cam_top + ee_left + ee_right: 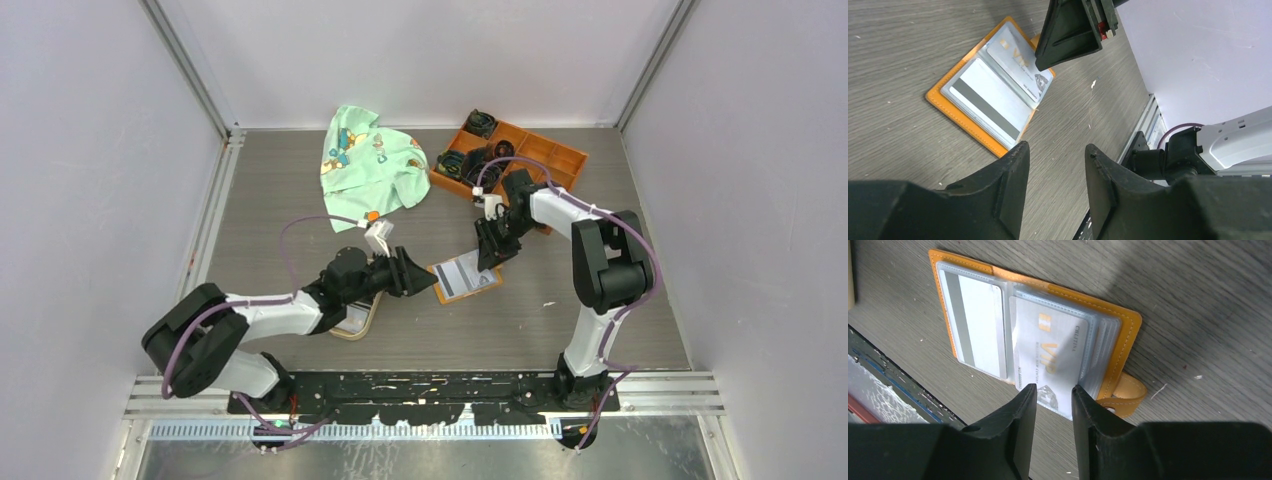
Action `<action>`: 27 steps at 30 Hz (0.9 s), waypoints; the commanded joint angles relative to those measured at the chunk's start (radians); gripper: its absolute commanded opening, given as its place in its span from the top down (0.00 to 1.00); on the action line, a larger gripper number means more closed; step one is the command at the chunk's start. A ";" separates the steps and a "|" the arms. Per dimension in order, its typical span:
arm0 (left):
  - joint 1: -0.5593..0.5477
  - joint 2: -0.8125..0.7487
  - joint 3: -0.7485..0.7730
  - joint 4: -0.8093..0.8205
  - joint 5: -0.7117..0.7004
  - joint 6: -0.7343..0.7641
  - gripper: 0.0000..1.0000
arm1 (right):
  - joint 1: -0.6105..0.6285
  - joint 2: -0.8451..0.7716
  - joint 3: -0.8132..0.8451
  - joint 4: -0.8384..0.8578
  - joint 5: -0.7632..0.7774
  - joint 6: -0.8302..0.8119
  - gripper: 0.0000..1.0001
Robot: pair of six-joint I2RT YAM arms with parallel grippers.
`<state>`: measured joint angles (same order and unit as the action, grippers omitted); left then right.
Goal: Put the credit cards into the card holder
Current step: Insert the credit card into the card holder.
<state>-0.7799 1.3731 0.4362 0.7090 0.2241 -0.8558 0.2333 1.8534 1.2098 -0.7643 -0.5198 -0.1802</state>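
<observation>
We see the card holder (462, 280) lying open and flat about the middle of the worktop, a little toward the near edge, with its clear sleeves facing up and its orange rim (1127, 342) showing all round. Its snap tab (1128, 397) sticks out from one short side.

Two of the credit cards show inside it. A white card with a grey stripe (978, 325) sits fully in one sleeve. A pale card printed VIP (1053, 355) lies on the other half, with one end poking out past the sleeve.

The right pincer (1054, 388) points down at that protruding end. Its fingers stand only a narrow gap apart, with the card's edge showing between the tips. In the left wrist view one tip meets the VIP card (1015, 60). The card lies flat under the tips, and we see nothing clamped between them.

The left pincer (1055, 150) hangs just beside the holder on the side toward the left edge, well open and holding nothing.

A tan dish (357, 322) lies partly under the left arm. A green cloth (370, 165) and an orange compartmented tray (510, 155) sit along the far edge.
</observation>
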 commanded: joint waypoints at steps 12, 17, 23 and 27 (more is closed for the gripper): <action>-0.033 0.310 0.225 0.037 0.023 -0.009 0.75 | -0.007 0.064 0.052 -0.052 -0.008 -0.024 0.60; -0.035 0.406 0.311 -0.043 0.010 -0.004 0.80 | -0.031 0.080 0.066 -0.080 -0.085 -0.025 0.61; -0.035 0.485 0.389 -0.096 0.016 -0.002 0.80 | -0.056 0.082 0.074 -0.097 -0.182 -0.025 0.65; -0.035 0.514 0.423 -0.113 0.025 -0.005 0.77 | -0.069 0.090 0.077 -0.098 -0.216 -0.017 0.66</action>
<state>-0.8108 1.8694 0.8066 0.6060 0.2367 -0.8616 0.1745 1.9404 1.2644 -0.8452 -0.6697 -0.1879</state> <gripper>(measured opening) 0.216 0.345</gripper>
